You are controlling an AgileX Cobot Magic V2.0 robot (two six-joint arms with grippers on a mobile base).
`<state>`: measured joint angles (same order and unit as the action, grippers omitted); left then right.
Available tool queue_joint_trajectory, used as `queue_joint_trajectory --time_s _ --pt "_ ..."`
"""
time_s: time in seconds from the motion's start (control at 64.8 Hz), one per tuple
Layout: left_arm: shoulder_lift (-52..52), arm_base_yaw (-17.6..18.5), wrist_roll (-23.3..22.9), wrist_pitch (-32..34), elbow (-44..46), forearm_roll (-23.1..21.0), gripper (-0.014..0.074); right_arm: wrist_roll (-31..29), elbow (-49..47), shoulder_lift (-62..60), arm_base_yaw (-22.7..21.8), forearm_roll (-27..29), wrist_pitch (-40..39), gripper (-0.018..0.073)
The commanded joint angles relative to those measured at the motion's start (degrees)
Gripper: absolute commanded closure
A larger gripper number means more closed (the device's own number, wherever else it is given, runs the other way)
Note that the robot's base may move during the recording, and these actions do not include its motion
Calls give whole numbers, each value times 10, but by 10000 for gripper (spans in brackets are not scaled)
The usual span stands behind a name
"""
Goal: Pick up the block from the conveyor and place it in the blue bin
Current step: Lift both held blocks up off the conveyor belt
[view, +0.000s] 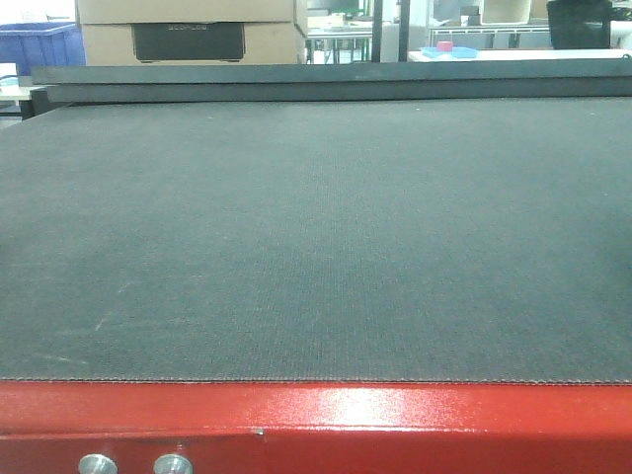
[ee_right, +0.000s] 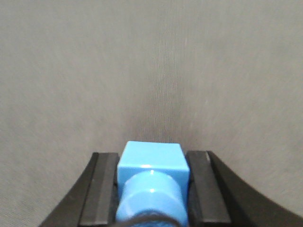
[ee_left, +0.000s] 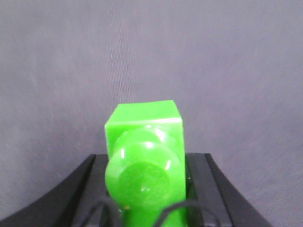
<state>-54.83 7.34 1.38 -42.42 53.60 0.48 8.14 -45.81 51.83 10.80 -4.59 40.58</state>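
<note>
The right gripper (ee_right: 152, 154) is closed to the width of the block (ee_right: 150, 163), with its flat black pads (ee_right: 102, 189) pressed against both sides. The block is a glossy bright blue plastic cube whose round stud faces the camera. Beyond the fingertips lies the conveyor (ee_right: 151, 71), a finely woven dark grey belt. The left gripper (ee_left: 147, 156) likewise clamps a glossy green studded cube (ee_left: 142, 127).

The conveyor (view: 316, 237) belt looked matt and finely woven, its red frame (view: 395, 410) glossy painted metal; the block (ee_right: 151, 163) and the green block (ee_left: 144, 127) were smooth, glossy plastic.
</note>
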Motion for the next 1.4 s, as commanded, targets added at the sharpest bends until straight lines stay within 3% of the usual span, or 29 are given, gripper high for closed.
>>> queue_joint_trajectory --time_s 0.0,0.216,0.447,1.388 --pt "39 4 -6 1 4 -5 707 -3 -8 -44 -3 -2 -6 712" --pt "65 4 -6 -70 40 -5 707 -32 -85 -69 13 1 71 712" --pt "65 4 -29 -82 92 2 707 -32 -174 -69 47 2 106 712" --pt "65 4 -29 -72 92 3 707 -32 -178 -69 47 2 103 712"
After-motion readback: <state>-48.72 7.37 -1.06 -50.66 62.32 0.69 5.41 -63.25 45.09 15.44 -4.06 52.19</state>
